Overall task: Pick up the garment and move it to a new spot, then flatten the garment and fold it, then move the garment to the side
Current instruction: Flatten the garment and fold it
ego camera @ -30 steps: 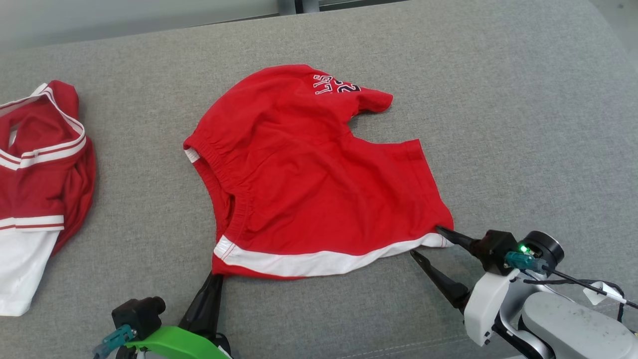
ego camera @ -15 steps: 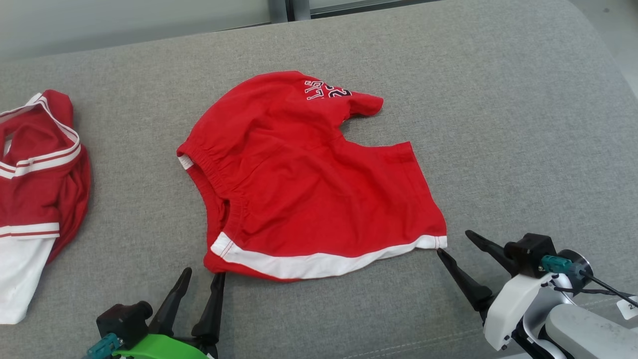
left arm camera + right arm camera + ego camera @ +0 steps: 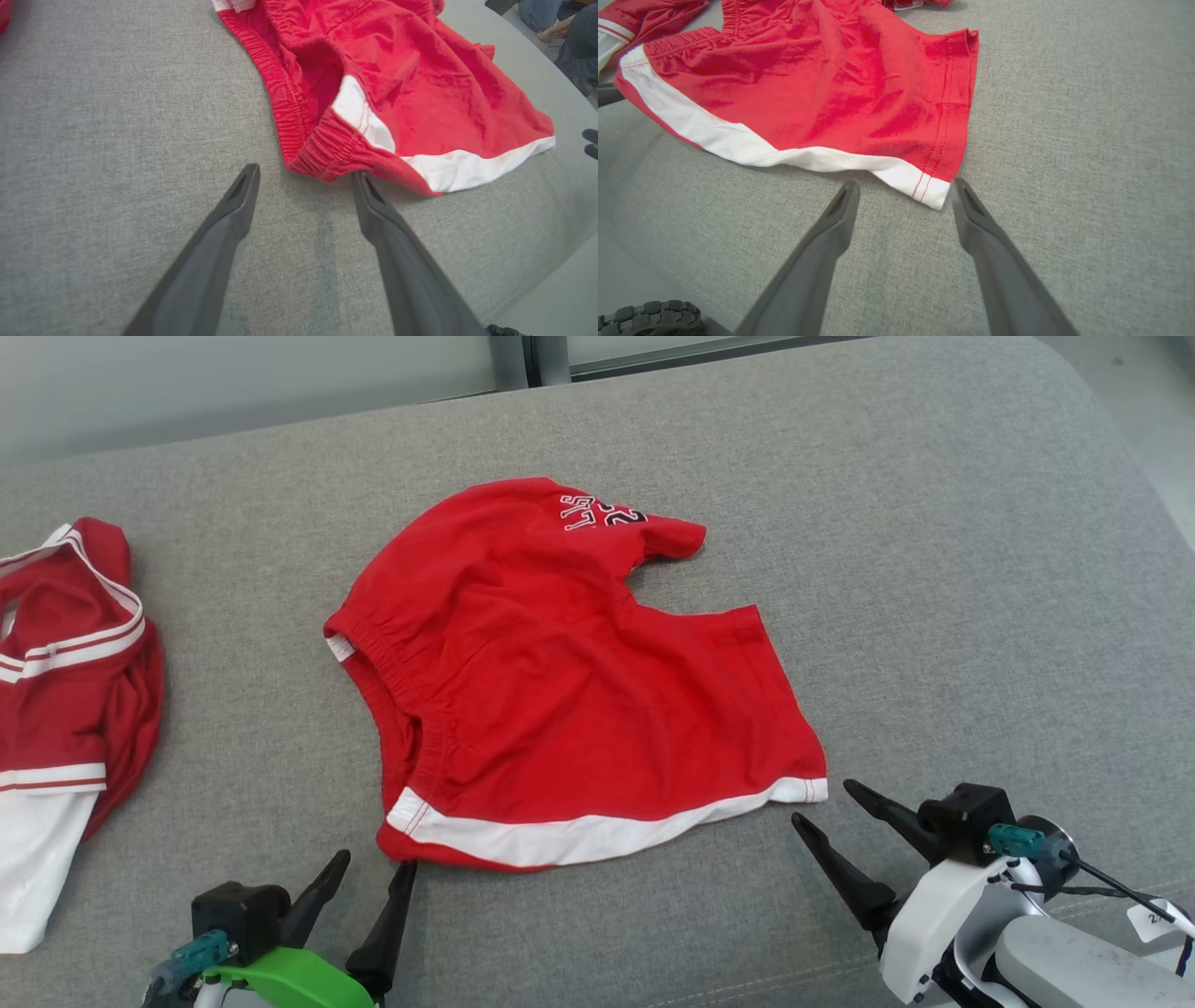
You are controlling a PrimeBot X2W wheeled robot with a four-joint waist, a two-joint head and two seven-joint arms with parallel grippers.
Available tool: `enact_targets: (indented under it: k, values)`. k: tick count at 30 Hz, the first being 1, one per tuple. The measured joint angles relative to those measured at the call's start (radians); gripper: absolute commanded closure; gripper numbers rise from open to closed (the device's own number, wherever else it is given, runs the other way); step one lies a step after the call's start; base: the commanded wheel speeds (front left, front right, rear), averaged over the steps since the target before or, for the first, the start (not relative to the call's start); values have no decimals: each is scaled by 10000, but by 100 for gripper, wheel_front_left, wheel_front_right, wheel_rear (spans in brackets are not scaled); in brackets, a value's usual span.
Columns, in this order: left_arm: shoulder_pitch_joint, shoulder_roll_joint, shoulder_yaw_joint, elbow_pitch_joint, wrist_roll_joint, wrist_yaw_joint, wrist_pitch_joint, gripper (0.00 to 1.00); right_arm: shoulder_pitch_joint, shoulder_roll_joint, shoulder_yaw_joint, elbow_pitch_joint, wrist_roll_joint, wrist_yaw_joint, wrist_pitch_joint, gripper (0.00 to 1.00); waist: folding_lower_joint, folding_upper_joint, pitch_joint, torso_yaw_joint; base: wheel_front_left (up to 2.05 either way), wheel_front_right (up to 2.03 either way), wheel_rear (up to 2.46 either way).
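The garment (image 3: 560,691) is a pair of red shorts with a white side stripe, lying spread and a little rumpled on the grey cushion (image 3: 934,569). My left gripper (image 3: 376,861) stands open just short of the elastic waistband corner (image 3: 322,154), with nothing between its fingers. My right gripper (image 3: 822,801) is open too, its fingertips just off the white hem corner (image 3: 934,193). Both wrist views show the garment (image 3: 420,93) (image 3: 822,93) beyond the spread fingers, left gripper (image 3: 304,171) and right gripper (image 3: 904,182).
A second red and white garment (image 3: 65,691) lies bunched at the cushion's left end. The cushion's rounded edge runs down the right side and along the back. A seated person (image 3: 551,18) shows beyond the cushion in the left wrist view.
My left gripper has opened and let go of the waistband corner. Both grippers have drawn back a little from the garment. The head camera has shifted slightly.
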Motion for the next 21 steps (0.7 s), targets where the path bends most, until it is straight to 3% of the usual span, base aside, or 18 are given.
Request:
enact_targets:
  k: [7,21]
  values:
    - [122,385,-134,-1068,142,222,1032,0,68,-36,-140,130,82,-10,-12,0,0,0,-78,134,0,0,0]
    - [-245,1007,-355,-2926,107,194,2681,0,180,-67,-186,88,71,-6,-84,0,0,0,-62,369,0,0,0]
